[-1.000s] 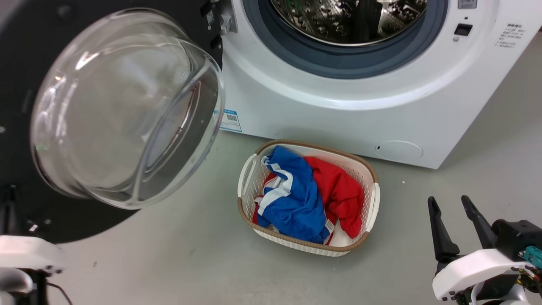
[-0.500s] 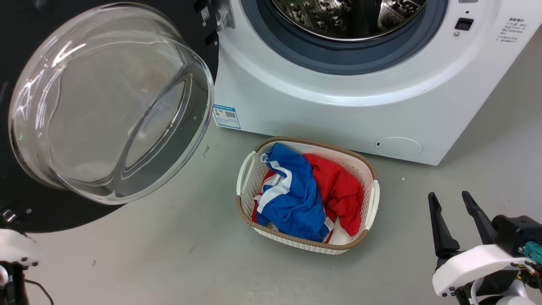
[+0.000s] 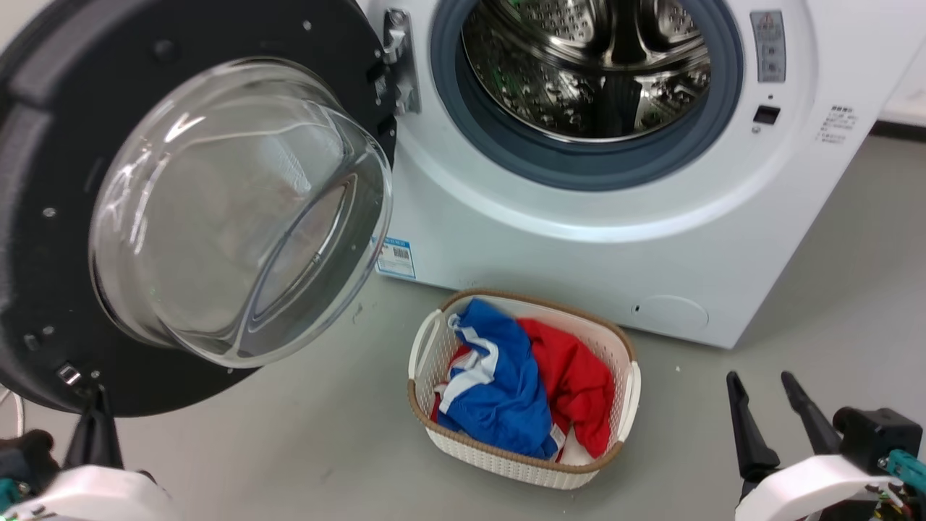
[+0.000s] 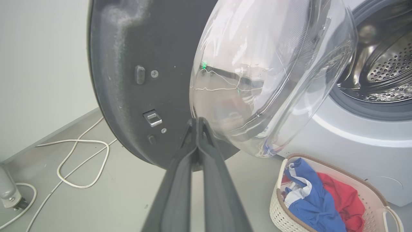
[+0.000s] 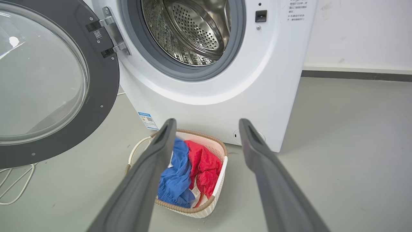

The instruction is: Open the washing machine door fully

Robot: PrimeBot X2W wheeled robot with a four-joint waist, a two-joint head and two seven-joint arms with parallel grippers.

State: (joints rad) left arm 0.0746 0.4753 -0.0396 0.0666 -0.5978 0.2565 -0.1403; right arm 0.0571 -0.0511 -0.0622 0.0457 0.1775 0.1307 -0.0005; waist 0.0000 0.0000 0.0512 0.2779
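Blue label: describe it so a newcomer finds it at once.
Start at the white washer. Low on its front's left corner, beside the open door, sits the label. It's a small blue-edged sticker; the nearby round cover is plain white.

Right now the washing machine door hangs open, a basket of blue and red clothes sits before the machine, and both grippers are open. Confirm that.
One error: the left gripper is shut, fingers pressed together, as the left wrist view shows; only the right gripper is open. The washing machine door does hang open, and the basket of blue and red clothes sits before the washing machine.
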